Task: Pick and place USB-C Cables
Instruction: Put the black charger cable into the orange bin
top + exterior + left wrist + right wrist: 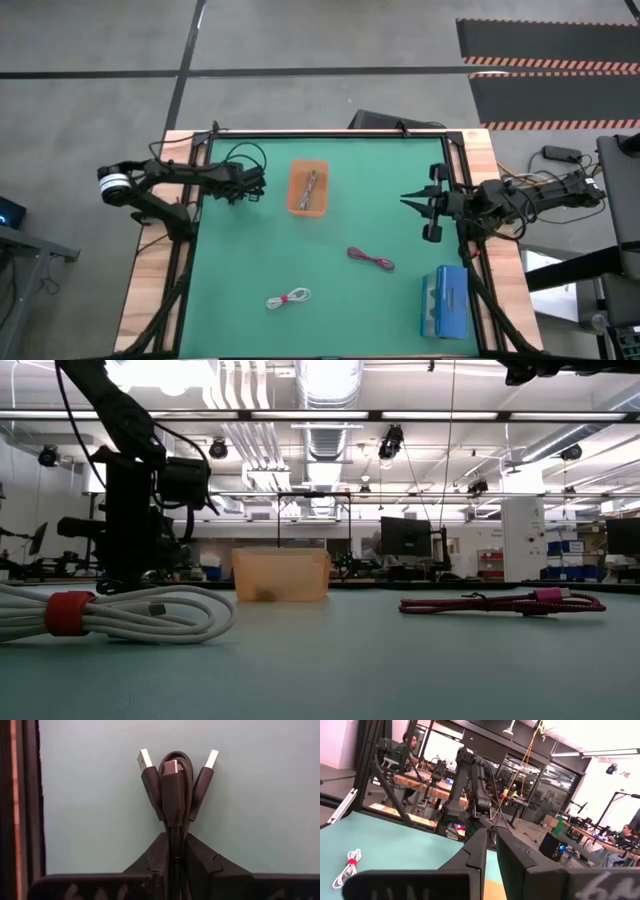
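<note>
The left gripper (175, 852) is pinching the black cable (174, 790) right now, its two fingers pressed on the bundle's tail while the plugs are sticking out ahead over the green table (330, 320). From above, that gripper (252, 186) is hanging near the table's far left side, just beside the orange bin (308, 187) but not yet over it, with a black loop of the arm's own wiring curling out behind it. Inside the bin a grey cable (312, 185) is already lying, so by my reckoning one of four is home and a second is on its way. Two are still waiting on the mat: the dark red cable (371, 260) is lying loose toward the middle, and the white cable (289, 298), banded in red, is sitting nearer the front edge, well apart from the bin. The blue box (446, 303) is sitting untouched at the front right corner. The right gripper (432, 207) is waiting at the right side, lifted off the table, its fingers (475, 852) pressed nearly together and holding nothing. Now the hard parts: from table height the bin (281, 574) is only showing a dark smudge through its wall, so the grey cable's lie is hard to read there, and the white cable (110, 615) is running off that picture's edge. The left gripper is carrying its cable low over the mat, and the wrist camera is hiding the lower part of the bundle between the fingers.
</note>
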Robot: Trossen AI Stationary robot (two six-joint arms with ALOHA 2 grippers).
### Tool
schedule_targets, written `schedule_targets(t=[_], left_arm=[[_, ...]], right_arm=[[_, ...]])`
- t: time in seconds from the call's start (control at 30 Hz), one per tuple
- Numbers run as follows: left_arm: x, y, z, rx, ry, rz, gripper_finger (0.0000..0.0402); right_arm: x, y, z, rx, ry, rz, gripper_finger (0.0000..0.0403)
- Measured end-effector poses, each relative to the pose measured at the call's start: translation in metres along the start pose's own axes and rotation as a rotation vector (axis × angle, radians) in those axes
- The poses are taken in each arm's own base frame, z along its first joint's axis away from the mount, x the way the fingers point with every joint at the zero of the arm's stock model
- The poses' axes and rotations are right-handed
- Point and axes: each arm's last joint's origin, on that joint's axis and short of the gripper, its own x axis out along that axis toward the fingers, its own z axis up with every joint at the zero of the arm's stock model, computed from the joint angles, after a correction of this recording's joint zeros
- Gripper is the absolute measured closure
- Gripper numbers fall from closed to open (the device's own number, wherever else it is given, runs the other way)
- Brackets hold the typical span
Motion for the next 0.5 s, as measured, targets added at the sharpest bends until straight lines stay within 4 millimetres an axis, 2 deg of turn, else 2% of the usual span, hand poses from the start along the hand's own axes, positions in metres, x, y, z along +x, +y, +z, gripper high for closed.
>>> schedule_targets(t=[0.17,0.5], left_arm=[[-0.007,0.002,-0.003,0.026,0.009,-0.002,0.0379],[-0.031,0.005,-0.006,0.027,-0.072,-0.113,0.0379]], right_arm=[[0.000,-0.001,0.001,-0.003,-0.005,-0.003,0.0370],[-0.001,-0.002,0.003,-0.013,-0.017,-0.021,0.0370]])
